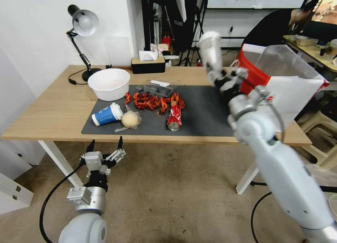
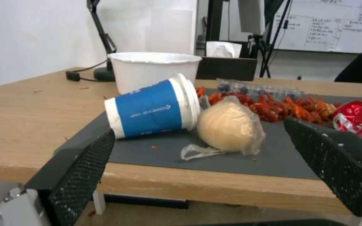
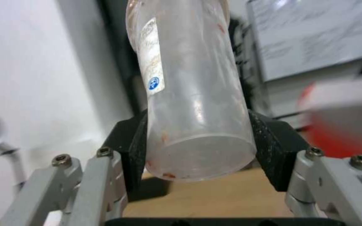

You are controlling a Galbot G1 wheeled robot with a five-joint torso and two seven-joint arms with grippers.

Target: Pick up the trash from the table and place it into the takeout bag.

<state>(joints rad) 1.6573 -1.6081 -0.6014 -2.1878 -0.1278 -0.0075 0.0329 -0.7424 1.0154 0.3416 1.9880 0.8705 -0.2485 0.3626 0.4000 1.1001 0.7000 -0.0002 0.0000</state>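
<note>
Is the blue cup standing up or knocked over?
Knocked over. The blue cup lies on its side on the grey mat, lid on, beside the wrapped wad.

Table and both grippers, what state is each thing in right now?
Plastic cup: held aloft in the right gripper.
Left gripper: open, in front of the table edge.
Paper cup: lying sideways, lid on.
Can: crushed, lying down.
Bowl: upright.
Bag: standing open.

Blue paper cup (image 2: 154,108): small white print on its side, too small to read. Clear plastic cup (image 3: 191,94): round blue sticker and a pale printed label, neither legible. White paper bag (image 1: 291,92): small red logo, no letters readable; whiteboard (image 2: 336,23) behind: handwriting, illegible.
</note>
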